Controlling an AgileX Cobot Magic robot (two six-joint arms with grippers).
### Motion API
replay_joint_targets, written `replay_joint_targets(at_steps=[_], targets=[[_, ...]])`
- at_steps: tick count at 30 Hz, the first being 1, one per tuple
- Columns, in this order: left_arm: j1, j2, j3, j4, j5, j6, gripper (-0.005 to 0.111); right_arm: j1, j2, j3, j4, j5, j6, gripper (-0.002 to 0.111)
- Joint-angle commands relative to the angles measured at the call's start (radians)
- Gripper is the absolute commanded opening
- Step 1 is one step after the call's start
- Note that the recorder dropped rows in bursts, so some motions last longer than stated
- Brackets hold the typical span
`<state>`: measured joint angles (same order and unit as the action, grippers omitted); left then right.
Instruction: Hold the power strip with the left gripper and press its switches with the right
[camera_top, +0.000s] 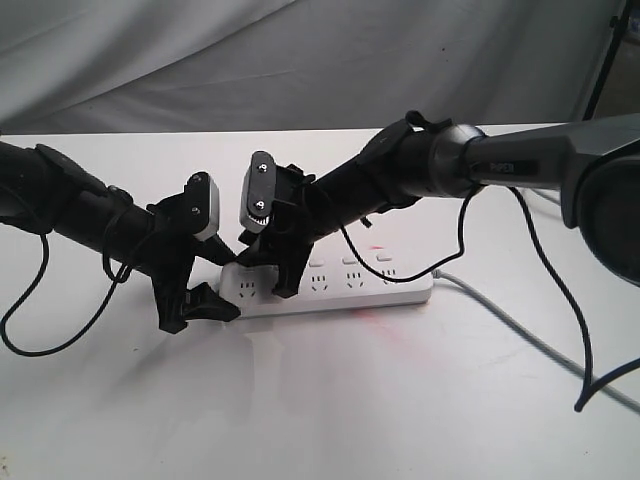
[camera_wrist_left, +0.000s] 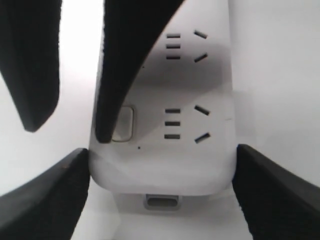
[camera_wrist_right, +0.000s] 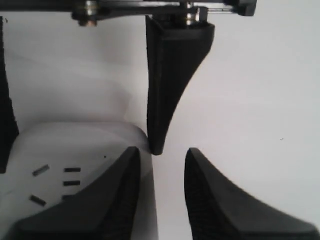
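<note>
The white power strip (camera_top: 345, 285) lies on the white table, its grey cord (camera_top: 500, 310) leaving on the right. My left gripper (camera_top: 226, 292) is shut on the strip's left end. In the left wrist view its fingers (camera_wrist_left: 50, 195) press both sides of the strip (camera_wrist_left: 165, 165). My right gripper (camera_top: 270, 272) reaches down over that same end, open. One of its fingers (camera_wrist_left: 125, 70) has its tip at the end switch (camera_wrist_left: 126, 123); the other hangs off the strip's side. In the right wrist view that gripper (camera_wrist_right: 163, 156) straddles the strip's edge (camera_wrist_right: 75, 145). The three switches (camera_top: 350, 260) farthest right show uncovered.
Loose black cables (camera_top: 560, 290) hang from both arms over the table. A faint red glow (camera_top: 375, 316) shows on the table by the strip. Grey cloth (camera_top: 300, 60) backs the scene. A black stand leg (camera_top: 605, 60) is at the far right.
</note>
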<state>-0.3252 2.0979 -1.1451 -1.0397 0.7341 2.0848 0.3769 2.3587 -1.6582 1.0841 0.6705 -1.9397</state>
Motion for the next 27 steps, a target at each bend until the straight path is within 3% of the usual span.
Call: replay_joint_targets(at_steps=[1, 27], targets=[[-0.003, 0.001, -0.001, 0.033, -0.017, 0.009, 0.067, 0.011, 0.036, 0.009, -0.066, 0.011, 0.023, 0.030], [-0.003, 0.001, -0.001, 0.033, -0.017, 0.009, 0.067, -0.007, 0.054, 0.009, -0.189, -0.016, 0.116, 0.030]])
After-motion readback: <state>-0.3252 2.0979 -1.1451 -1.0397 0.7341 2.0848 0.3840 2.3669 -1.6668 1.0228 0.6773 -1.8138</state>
